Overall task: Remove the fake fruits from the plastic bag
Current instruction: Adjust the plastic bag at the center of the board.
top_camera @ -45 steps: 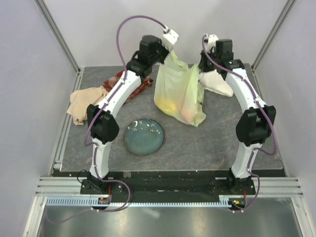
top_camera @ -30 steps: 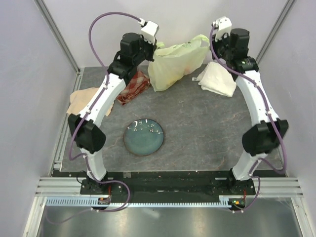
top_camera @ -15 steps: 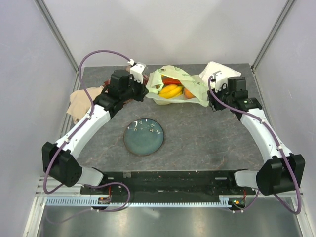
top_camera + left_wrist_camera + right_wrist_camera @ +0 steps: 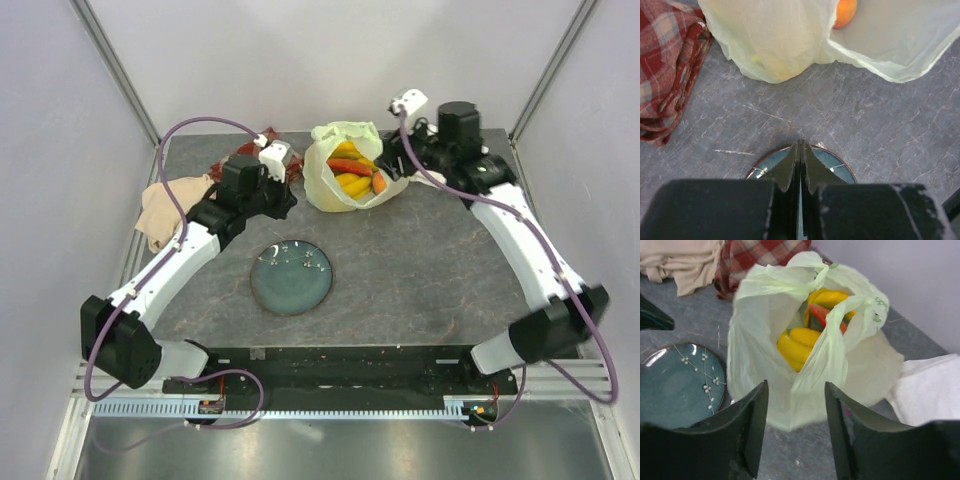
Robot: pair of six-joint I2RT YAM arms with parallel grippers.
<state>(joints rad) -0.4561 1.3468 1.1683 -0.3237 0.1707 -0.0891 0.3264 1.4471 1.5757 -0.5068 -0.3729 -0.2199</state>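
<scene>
The pale yellow-green plastic bag (image 4: pixel 335 185) sits on the table at the back with its mouth open. The fake fruits lie inside it: yellow bananas (image 4: pixel 352 185) (image 4: pixel 796 344), a red slice (image 4: pixel 350 165) (image 4: pixel 823 314) and an orange fruit (image 4: pixel 378 183) (image 4: pixel 845 12). Close by the bag's right side, my right gripper (image 4: pixel 390 163) (image 4: pixel 796 386) stands open, its fingers above the bag without touching it. My left gripper (image 4: pixel 283 198) (image 4: pixel 800 146) is shut and empty, left of the bag and above the plate's far edge.
A blue-green plate (image 4: pixel 291 276) (image 4: pixel 675 385) lies in front of the bag. At the back left are a red checked cloth (image 4: pixel 667 60) (image 4: pixel 765 252) and a beige cloth (image 4: pixel 170 210). A white towel (image 4: pixel 930 390) lies to the bag's right.
The bag came down from the air onto the table and has bunched upright. My right gripper has opened and let go of it. My left gripper has drawn back from the bag's edge.
</scene>
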